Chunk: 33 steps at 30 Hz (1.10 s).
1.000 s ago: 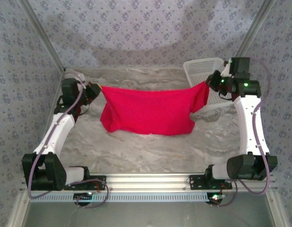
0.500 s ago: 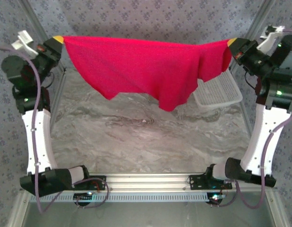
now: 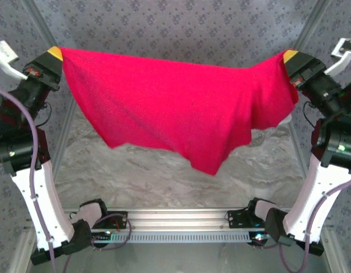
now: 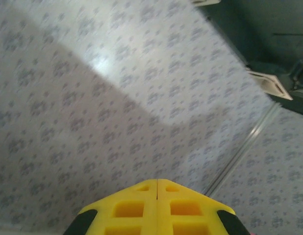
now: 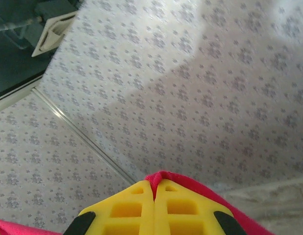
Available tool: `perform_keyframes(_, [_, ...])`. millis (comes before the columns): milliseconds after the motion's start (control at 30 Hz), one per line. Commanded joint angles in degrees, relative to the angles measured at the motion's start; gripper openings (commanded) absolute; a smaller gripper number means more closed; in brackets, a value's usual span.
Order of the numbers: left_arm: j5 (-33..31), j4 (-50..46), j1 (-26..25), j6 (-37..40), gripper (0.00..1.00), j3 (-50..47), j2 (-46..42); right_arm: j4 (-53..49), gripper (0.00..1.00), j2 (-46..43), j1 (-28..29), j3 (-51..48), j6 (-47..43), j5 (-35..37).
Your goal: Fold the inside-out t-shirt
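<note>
Since a second ago the t-shirt (image 3: 175, 114) has risen clear of the counter (image 3: 164, 179); it now hangs spread in mid-air. Clamped tight on its upper corners: left gripper (image 3: 55, 54), right gripper (image 3: 289, 56). Hem or shoulders, unclear. Probably ready to lay flat.

the inside-out t-shirt (image 3: 175, 108) is plain bright red soft cloth, spread wide in the air high above the marbled surface (image 3: 153, 176) and apart from it. its top edge runs from the left claw (image 3: 55, 54) across to the right claw (image 3: 289, 57), sagging a little in the middle, with each upper corner pinched between closed yellow fingertips. below that edge it hangs as one broad sheet with few creases. the lower edge slants down from the left to a pointed low corner right of centre. near the right end the cloth bunches into a drooping fold. in the right wrist view a rim of red (image 5: 162, 175) wraps over the fingertips.
</note>
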Motion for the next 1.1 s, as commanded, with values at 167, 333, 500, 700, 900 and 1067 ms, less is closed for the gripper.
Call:
perform_keyframes(167, [-4.92, 0.39, -5.41, 7.44, 0.00, -15.72, 19.82, 4.19, 0.00, 14.40, 14.49, -15.23, -8.63, 14.20])
perform_keyframes(333, [-11.71, -3.52, -7.77, 11.73, 0.01, -8.57, 36.90, 2.41, 0.07, 35.26, 18.06, -7.35, -9.61, 18.34])
perform_keyframes(500, [-20.18, -17.67, -8.81, 15.01, 0.58, 3.51, 48.90, -16.15, 0.57, 55.69, 20.01, 15.80, -13.91, 19.81])
perform_keyframes(700, [-27.32, -18.85, -15.09, 17.22, 0.62, -8.28, 37.84, -13.70, 0.61, 47.73, 25.64, 1.58, -16.63, 24.02])
perform_keyframes(900, [-24.26, -6.23, -28.32, 10.92, 0.62, -35.06, 21.93, -4.90, 0.61, 31.13, 31.69, -30.07, -15.79, 24.46])
perform_keyframes(1067, [-23.93, 1.69, -32.82, 6.00, 0.63, -49.86, 16.71, -1.27, 0.62, 20.98, 38.11, -48.84, -12.96, 26.29])
